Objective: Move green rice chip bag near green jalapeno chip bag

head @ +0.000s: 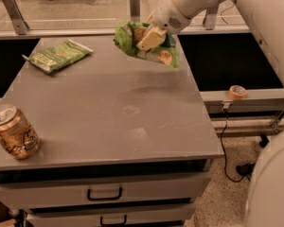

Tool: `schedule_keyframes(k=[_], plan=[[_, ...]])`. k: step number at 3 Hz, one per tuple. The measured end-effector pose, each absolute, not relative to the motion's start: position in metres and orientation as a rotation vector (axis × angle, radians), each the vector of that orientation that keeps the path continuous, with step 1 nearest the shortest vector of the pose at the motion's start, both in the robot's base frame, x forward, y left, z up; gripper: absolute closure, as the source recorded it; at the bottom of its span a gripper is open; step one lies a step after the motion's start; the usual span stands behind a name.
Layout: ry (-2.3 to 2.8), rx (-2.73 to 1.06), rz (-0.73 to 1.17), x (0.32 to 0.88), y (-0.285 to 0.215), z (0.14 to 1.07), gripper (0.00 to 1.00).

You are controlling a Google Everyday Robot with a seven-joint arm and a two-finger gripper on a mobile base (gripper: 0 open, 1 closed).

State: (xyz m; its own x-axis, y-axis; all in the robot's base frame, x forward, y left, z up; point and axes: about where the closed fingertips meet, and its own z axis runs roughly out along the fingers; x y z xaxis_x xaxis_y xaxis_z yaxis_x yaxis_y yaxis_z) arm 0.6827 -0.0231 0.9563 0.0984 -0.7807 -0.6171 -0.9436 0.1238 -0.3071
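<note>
The green rice chip bag (132, 41) is a puffy bright-green crinkled bag held in the air above the far right part of the grey table (109, 108). My gripper (149, 38) is shut on it, with its tan fingers (151, 36) clamped across the bag's middle. The white arm comes in from the upper right. The green jalapeno chip bag (57, 55) is a flat duller green bag lying at the table's far left corner, well left of the held bag.
An orange-gold drink can (14, 131) stands upright at the table's near left edge. Drawers (104, 193) sit under the tabletop. A roll of tape (237, 91) rests on a ledge to the right. A cable (225, 141) hangs to the floor.
</note>
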Motion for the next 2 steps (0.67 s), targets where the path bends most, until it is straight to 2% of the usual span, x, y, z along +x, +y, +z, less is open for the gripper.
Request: schedule_keyframes(k=[2], plan=[[1.543,-1.778,0.445,0.679,0.073,0.939,1.00]])
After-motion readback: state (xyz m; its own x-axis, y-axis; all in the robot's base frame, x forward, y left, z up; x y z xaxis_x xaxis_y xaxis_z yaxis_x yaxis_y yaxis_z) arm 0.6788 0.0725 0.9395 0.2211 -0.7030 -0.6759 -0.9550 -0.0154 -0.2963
